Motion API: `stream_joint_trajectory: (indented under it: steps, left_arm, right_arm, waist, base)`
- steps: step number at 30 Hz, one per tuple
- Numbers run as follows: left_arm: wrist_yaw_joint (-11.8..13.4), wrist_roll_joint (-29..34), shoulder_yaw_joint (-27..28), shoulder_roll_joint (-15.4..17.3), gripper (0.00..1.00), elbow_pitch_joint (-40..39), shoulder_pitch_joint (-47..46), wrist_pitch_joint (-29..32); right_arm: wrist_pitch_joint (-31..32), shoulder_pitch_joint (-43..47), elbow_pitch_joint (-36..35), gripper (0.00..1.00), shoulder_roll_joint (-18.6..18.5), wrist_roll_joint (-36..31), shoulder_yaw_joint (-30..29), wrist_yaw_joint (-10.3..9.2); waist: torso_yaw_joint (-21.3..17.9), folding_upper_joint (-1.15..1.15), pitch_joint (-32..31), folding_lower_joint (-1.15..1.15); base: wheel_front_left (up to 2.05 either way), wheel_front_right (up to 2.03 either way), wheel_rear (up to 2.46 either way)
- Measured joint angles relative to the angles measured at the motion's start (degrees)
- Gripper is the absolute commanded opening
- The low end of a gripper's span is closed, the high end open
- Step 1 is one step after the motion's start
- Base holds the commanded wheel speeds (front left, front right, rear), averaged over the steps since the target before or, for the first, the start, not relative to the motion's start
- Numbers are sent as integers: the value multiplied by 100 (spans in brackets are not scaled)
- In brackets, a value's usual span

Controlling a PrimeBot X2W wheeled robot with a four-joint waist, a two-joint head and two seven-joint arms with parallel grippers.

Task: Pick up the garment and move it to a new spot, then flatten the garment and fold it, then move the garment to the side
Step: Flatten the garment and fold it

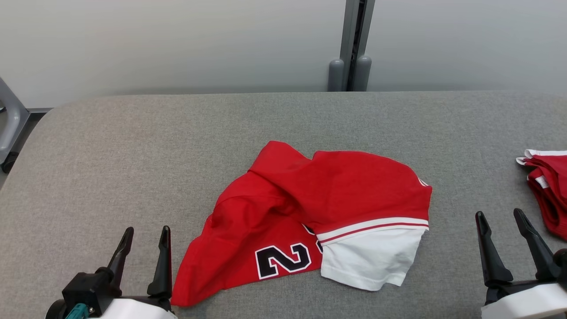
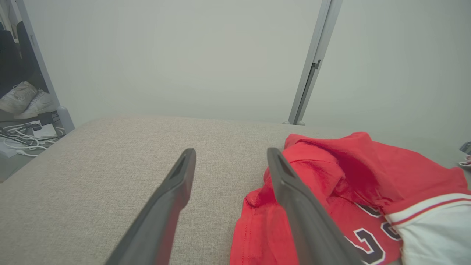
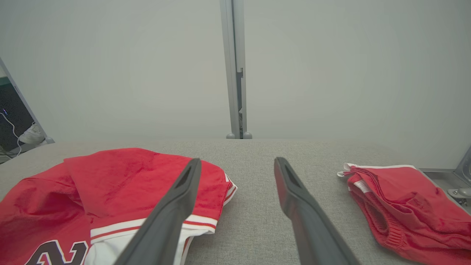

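Observation:
A crumpled red garment [image 1: 310, 208] with a white sleeve and a black number lies in a heap at the middle of the grey table [image 1: 133, 146]. It also shows in the left wrist view [image 2: 368, 184] and the right wrist view [image 3: 121, 180]. My left gripper [image 1: 146, 241] stands open at the lower left, just left of the garment's near corner, holding nothing. My right gripper [image 1: 500, 219] is open at the lower right, apart from the garment, also with nothing between its fingers.
A second red garment [image 1: 549, 186], folded with white trim, lies at the table's right edge and shows on the right in the right wrist view [image 3: 401, 206]. A grey post [image 1: 352, 44] stands behind the table. Shoes and cables [image 2: 25, 110] lie on the floor at the far left.

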Motion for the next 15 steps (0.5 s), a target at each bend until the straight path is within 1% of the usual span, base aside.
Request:
stream_joint_trajectory:
  steps: [3, 9, 15]
  left_arm:
    - [-1, -34, 4, 4, 100, -7, -51, 32]
    - [-276, -120, -218, -2, 100, 250, -711, 485]
    - [-603, -392, -378, -77, 100, 1229, -1384, 1051]
  right_arm:
    - [5, -1, -14, 100, 1, 3, -8, 0]
    - [12, -58, -68, 100, 7, 1, 26, 0]
    - [14, -216, -91, 100, 19, -11, 227, 0]
  waist:
    - [8, 0, 34, 0]
    - [24, 0, 208, 0]
    - [-87, 0, 448, 0]
  base:
    - [0, 0, 0]
    - [0, 0, 0]
    - [0, 0, 0]
